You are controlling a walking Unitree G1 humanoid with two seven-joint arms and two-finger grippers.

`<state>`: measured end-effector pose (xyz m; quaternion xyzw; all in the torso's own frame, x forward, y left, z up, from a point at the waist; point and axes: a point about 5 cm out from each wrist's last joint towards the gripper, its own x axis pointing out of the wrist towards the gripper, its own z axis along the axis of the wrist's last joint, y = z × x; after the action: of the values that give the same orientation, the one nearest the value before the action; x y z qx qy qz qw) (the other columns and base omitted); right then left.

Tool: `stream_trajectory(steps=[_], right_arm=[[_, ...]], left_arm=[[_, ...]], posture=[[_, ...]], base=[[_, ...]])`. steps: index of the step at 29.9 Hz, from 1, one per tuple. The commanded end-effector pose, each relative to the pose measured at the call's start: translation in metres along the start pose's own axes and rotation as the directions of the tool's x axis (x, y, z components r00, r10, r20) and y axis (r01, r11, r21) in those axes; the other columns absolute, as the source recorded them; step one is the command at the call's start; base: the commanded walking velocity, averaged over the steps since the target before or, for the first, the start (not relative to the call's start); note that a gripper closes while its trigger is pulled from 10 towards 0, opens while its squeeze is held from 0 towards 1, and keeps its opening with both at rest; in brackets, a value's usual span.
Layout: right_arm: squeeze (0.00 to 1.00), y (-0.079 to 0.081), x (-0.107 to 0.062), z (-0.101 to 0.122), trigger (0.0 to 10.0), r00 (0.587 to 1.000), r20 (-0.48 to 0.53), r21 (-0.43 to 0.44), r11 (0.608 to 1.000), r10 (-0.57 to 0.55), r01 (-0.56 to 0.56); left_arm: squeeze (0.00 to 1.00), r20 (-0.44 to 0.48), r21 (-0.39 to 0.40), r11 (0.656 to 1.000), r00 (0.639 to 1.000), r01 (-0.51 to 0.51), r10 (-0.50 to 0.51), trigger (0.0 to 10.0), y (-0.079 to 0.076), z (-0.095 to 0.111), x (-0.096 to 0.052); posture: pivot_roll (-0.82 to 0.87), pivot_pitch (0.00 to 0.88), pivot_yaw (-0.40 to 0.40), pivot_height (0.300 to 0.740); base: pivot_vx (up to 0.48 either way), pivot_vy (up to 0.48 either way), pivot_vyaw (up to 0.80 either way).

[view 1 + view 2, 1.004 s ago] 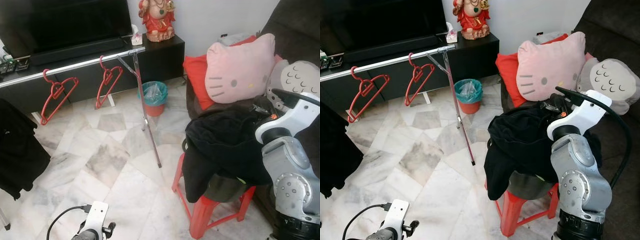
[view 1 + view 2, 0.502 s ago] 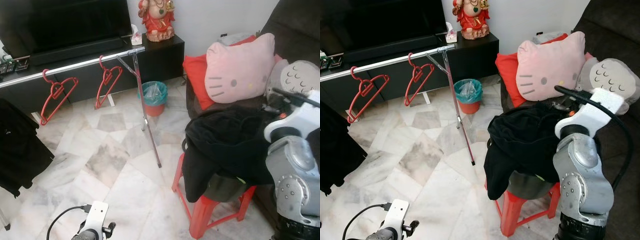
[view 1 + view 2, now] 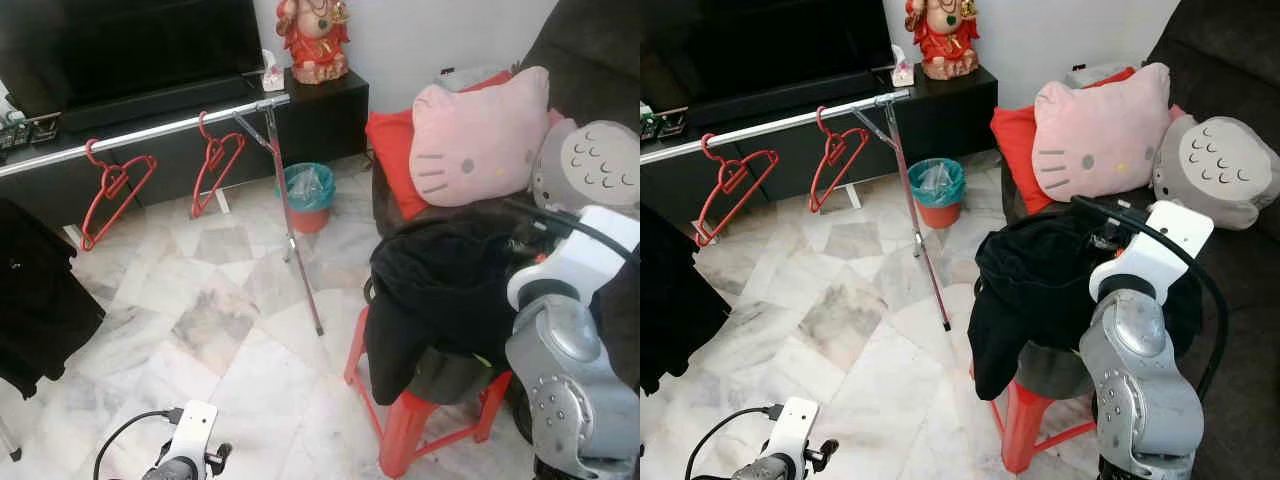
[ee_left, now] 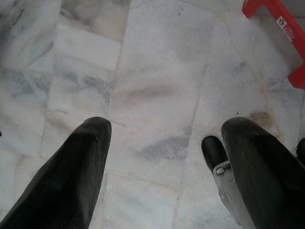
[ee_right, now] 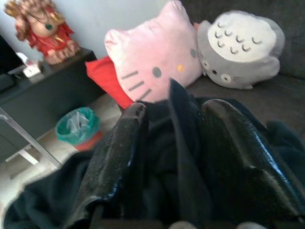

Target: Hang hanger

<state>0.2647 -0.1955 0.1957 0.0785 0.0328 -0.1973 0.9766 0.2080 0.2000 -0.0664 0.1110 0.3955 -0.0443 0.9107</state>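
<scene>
The right gripper (image 5: 171, 157), jaws spread astride a fold of black clothing (image 3: 1040, 275) on the red stool (image 3: 1025, 435), should have closed squarely; two red hangers (image 3: 115, 190) hung on the rail (image 3: 150, 130).

Right claw (image 5: 169, 143) lowered, fingers parted; left claw (image 4: 164, 157) hangs open.

- My fingers (image 5: 119, 157): glossy black.
- Hangers (image 3: 115, 190): red.
- Garment (image 3: 450, 290): black.
- Stool (image 3: 405, 435): red.
- Cat cushion (image 3: 480, 140): pink.
- Owl cushion (image 3: 600, 165): grey.
- Floor (image 3: 230, 310): grey-veined white marble.
- Bin (image 3: 305, 190): red.
</scene>
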Motion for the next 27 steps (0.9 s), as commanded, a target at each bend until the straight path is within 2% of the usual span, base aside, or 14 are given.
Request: stream_trajectory(steps=[1, 9, 12, 14, 17, 27], right_arm=[[1.00, -0.001, -0.003, 0.006, 10.0, 1.000, 0.019, -0.005, 1.000, -0.005, 0.005], [1.00, -0.005, 0.003, 0.009, 10.0, 1.000, 0.018, -0.010, 1.000, 0.002, -0.001], [1.00, 0.000, 0.007, 0.012, 10.0, 0.999, 0.018, 0.011, 0.999, 0.034, -0.034], [1.00, 0.008, 0.013, 0.021, 10.0, 0.996, 0.031, 0.072, 0.994, 0.082, -0.084], [1.00, 0.015, 0.018, 0.029, 10.0, 0.992, 0.036, 0.105, 0.987, 0.121, -0.125], [1.00, 0.012, 0.024, 0.027, 10.0, 0.996, -0.043, 0.122, 0.990, 0.077, -0.072]], left_arm=[[0.00, -0.006, 0.025, 1.000, 1.000, 0.004, -0.004, 10.0, 0.001, 0.000, 0.000], [0.00, -0.003, 0.026, 1.000, 1.000, 0.004, -0.004, 10.0, 0.001, 0.000, 0.000], [0.00, -0.002, 0.027, 1.000, 1.000, 0.003, -0.003, 10.0, 0.002, 0.001, 0.000], [0.00, -0.004, 0.028, 1.000, 1.000, -0.001, 0.001, 10.0, 0.003, 0.001, 0.000], [0.00, -0.001, 0.028, 1.000, 1.000, -0.002, 0.002, 10.0, 0.003, 0.002, 0.000], [0.00, -0.009, 0.023, 1.000, 1.000, 0.000, 0.000, 10.0, 0.003, -0.001, 0.000]], posture=[[-0.12, 0.000, 0.102, 0.740], [-0.12, 0.000, 0.104, 0.740], [-0.12, 0.000, 0.106, 0.740], [-0.12, 0.000, 0.108, 0.740], [-0.11, 0.000, 0.108, 0.740], [-0.11, 0.000, 0.106, 0.740]], base=[[0.000, 0.000, 0.00], [0.000, 0.000, 0.00], [0.000, 0.000, 0.00], [0.000, 0.000, 0.00], [0.000, 0.000, 0.00], [0.000, 0.000, 0.00]])
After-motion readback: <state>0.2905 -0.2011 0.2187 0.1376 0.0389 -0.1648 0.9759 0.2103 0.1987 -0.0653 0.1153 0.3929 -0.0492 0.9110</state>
